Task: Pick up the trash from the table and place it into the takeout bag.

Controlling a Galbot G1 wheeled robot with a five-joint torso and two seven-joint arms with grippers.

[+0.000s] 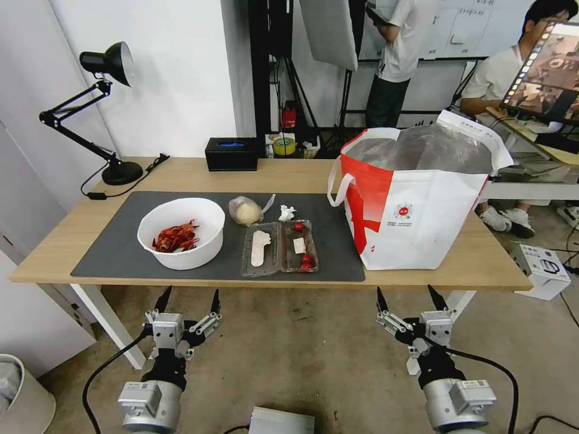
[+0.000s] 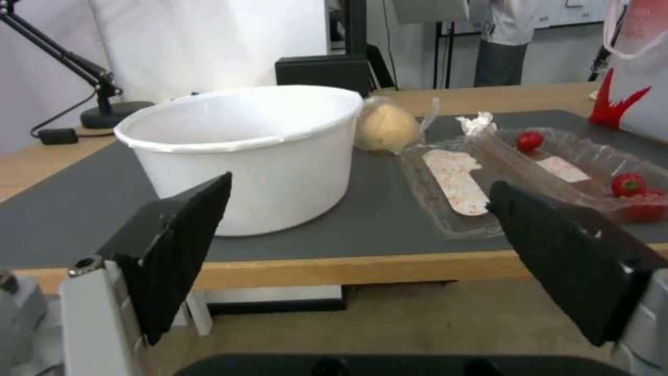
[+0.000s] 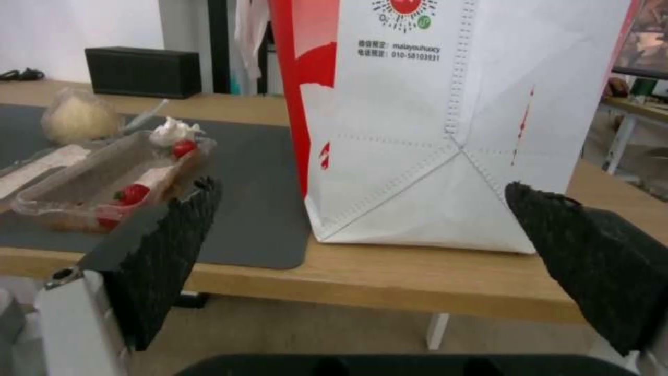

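I have my left gripper (image 1: 188, 296) hanging in front of the near edge of the table (image 1: 181, 175), above the tabletop level, its two black fingers spread wide with nothing between them. Through its wrist camera I look between the pads (image 2: 182, 245) straight at the white bowl (image 2: 250, 151), which stands on the dark grey mat (image 2: 70, 209) near the table's front edge. My right gripper (image 1: 411, 295) sits at about the same height off the table's front edge, also spread wide and empty; from its wrist camera the takeout bag (image 3: 445, 130) stands directly ahead on the bare wood just beside the mat's right end.

Moving outward onto the table: the bowl (image 1: 181, 232) holds red crayfish shells (image 1: 175, 236) and sits on the left part of the mat (image 1: 114, 241). To its right lies the clear clamshell tray (image 1: 279, 247), opened flat, with small red bits in its right half and a pale strip in its left half. Behind the tray, the clear bag with a pale bun (image 1: 246, 211) rests just beside the bowl's rim, and the small crumpled white tissue (image 1: 286, 212) lies near the tray's far edge. The takeout bag (image 1: 416, 205) stands upright and open on the right end of the table, foil lining showing, one white loop handle hanging toward the mat. A black tissue box (image 1: 231, 154) sits at the table's back edge, and a black desk lamp (image 1: 96, 108) stands at the far left corner.
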